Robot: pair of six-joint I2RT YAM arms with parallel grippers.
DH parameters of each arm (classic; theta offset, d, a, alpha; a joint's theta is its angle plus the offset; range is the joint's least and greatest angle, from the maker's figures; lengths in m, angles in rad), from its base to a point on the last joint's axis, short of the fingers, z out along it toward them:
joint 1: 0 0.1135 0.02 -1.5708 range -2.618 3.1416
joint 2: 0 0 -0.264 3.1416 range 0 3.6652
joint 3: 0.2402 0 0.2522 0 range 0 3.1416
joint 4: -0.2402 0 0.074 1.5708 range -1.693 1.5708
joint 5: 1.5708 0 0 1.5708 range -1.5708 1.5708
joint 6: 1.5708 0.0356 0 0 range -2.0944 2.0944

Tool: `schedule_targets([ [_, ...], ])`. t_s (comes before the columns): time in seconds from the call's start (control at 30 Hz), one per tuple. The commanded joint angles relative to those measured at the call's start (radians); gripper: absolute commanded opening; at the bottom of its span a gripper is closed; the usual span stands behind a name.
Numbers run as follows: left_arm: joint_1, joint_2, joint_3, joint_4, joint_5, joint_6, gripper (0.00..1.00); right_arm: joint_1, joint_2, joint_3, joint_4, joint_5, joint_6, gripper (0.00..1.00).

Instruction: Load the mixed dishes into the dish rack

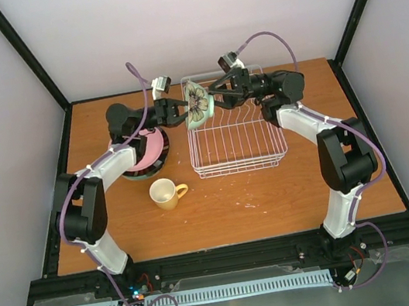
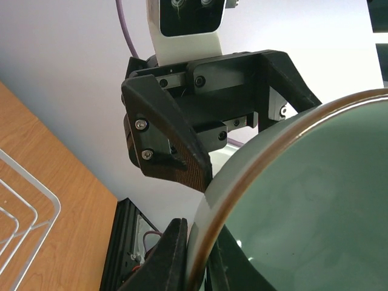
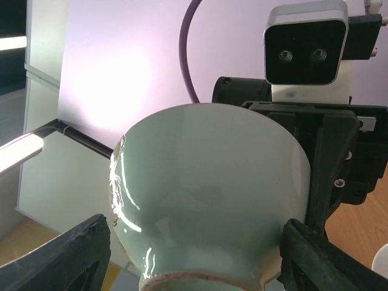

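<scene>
The mint green bowl [image 1: 197,101] hangs tilted on its side in the air over the back left corner of the white wire dish rack [image 1: 236,144]. My left gripper [image 1: 182,111] is shut on its brown-edged rim [image 2: 203,248], one finger inside and one outside. My right gripper [image 1: 216,98] comes from the other side. It stands open, its jaws wide on either side of the bowl's foot [image 3: 194,279], with a gap showing on the left. The pale yellow mug [image 1: 166,194] stands upright on the table in front. The pink plate [image 1: 149,148] lies on a dark-rimmed plate [image 1: 142,171], partly under my left arm.
The rack holds no dishes, and a corner of its wire rim [image 2: 27,209] shows low in the left wrist view. The plate stack sits just left of the rack, the mug in front of its near left corner. Black frame posts and pale walls bound the wooden table [image 1: 275,196].
</scene>
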Motion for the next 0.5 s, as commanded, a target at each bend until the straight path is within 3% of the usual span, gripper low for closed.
schedule_targets([
  [0.0, -0.003, -0.017, 0.045, -0.001, -0.009, 0.037, 0.01, 0.000, 0.000, 0.017, 0.030, 0.011, 0.001, 0.75],
  [0.33, -0.003, 0.062, 0.130, 0.011, -0.014, 0.024, 0.01, 0.002, -0.054, -0.060, 0.025, 0.000, -0.012, 0.75],
  [0.47, -0.003, 0.065, 0.128, 0.020, -0.013, 0.015, 0.00, 0.001, -0.058, -0.057, 0.017, -0.002, -0.021, 0.68],
])
